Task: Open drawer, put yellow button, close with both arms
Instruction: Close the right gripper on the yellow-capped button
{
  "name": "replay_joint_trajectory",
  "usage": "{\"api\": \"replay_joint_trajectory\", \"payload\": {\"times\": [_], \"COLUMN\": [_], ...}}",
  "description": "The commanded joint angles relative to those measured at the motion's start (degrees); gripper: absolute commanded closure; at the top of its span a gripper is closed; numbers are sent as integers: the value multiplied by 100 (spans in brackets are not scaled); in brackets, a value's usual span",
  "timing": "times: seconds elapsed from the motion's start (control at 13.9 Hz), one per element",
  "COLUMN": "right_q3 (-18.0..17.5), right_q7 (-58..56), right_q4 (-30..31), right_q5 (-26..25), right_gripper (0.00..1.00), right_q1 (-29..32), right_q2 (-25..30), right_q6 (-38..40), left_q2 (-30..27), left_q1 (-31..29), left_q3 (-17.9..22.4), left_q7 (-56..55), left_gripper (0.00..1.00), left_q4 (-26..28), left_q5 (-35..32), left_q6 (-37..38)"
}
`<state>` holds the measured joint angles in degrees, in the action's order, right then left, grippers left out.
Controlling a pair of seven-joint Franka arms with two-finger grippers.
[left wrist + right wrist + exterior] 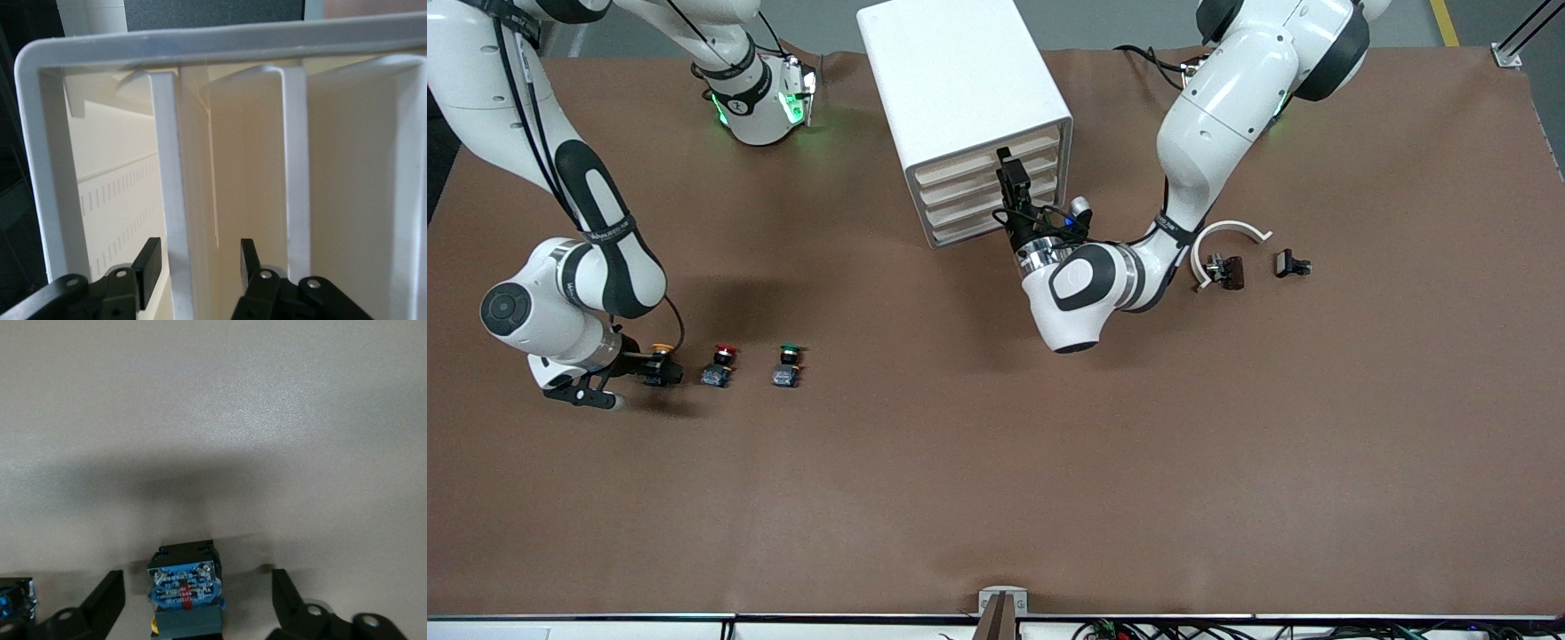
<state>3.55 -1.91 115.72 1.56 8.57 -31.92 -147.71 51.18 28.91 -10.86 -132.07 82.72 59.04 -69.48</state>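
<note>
The white cabinet (960, 80) stands at the robots' edge of the table. Its highest drawer (960, 167) looks shut. My left gripper (1005, 169) is at that drawer's front. In the left wrist view it (199, 263) is open, with its fingers on either side of the drawer's white lip (175, 200). The yellow button (662, 348) stands at the right arm's end of the table. My right gripper (660, 366) is open around it. In the right wrist view the button's blue base (185, 590) sits between the fingers (110, 593), apart from both.
A red button (723, 364) and a green button (787, 364) stand in a row beside the yellow one. The red one's base shows in the right wrist view (10, 607). A white curved piece (1227, 236) and two black clips (1225, 269) (1291, 263) lie near the left arm.
</note>
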Motion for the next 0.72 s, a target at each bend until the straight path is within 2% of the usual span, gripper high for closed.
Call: {"api": "replay_joint_trajectory", "payload": {"times": [0.0, 0.07, 0.22, 0.29, 0.5, 0.65], "right_q3": [-82, -82, -91, -91, -100, -109], "right_q7": [-64, -64, -81, -81, -81, -64], "right_q4": [-102, -111, -111, -111, -146, -373], "right_q5": [55, 55, 55, 55, 55, 55], "right_gripper": [97, 100, 100, 100, 100, 100], "right_q1": [74, 66, 66, 57, 39, 39], "right_q2": [-16, 1, 27, 54, 194, 300], "right_q6": [267, 356, 365, 365, 444, 1021], "left_q2": [-20, -29, -38, -38, -29, -29], "left_q1": [54, 54, 97, 89, 54, 19], "left_q3": [23, 23, 23, 32, 84, 93], "left_q7": [-135, -135, -144, -161, -170, -170], "left_gripper": [52, 54, 71, 75, 77, 83], "left_q4": [-1, -10, -19, -19, -36, -45], "left_q5": [169, 204, 213, 205, 178, 143], "left_q6": [66, 66, 66, 58, 22, 22]}}
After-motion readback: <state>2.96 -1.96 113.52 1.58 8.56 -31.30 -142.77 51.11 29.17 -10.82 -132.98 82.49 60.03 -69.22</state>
